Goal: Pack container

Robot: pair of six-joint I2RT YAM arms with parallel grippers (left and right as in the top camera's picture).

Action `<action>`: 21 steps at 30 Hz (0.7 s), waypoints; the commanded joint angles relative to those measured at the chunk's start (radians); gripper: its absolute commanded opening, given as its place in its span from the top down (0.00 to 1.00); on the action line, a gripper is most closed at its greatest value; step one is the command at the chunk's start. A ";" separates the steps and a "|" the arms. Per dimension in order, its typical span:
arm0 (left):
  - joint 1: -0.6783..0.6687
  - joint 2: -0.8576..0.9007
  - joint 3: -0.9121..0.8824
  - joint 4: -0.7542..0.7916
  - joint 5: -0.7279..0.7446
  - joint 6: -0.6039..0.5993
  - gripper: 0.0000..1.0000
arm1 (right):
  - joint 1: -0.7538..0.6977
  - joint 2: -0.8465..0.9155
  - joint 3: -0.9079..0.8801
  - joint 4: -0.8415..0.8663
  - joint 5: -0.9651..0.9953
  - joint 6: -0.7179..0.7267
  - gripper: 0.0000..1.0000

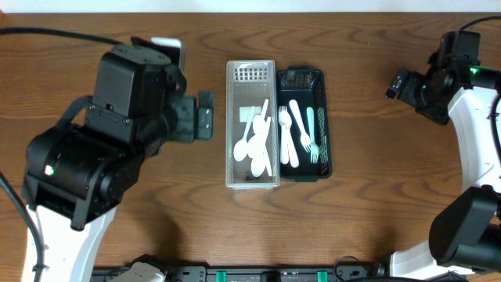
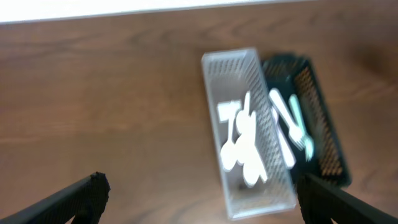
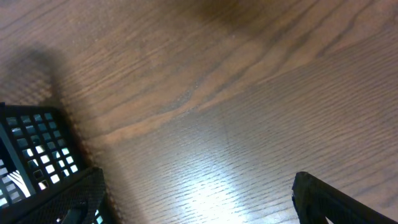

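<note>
Over the table (image 1: 376,211), left claw (image 2: 202,186) and right claw (image 3: 196,186) gape wide, empty.

view: brown wooden table (image 3: 236,93), shiny spot low down | left edge: corner of black plastic grid basket (image 3: 34,146) | my right gripper (image 3: 199,180): black fingers (image 3: 339,202) spread wide, nothing between them

Spoon tray (image 1: 230,117) on the table (image 1: 368,196) just ahead of the left gripper (image 1: 207,114), spoons (image 1: 252,145) in it, fork tray (image 1: 326,117) touching its far side, forks (image 1: 296,133) inside, right gripper (image 1: 392,84) well beyond.
</note>
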 commanded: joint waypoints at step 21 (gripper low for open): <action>0.200 -0.541 -0.288 0.153 -0.287 0.048 0.02 | 0.008 -0.002 0.006 0.000 0.006 -0.011 0.01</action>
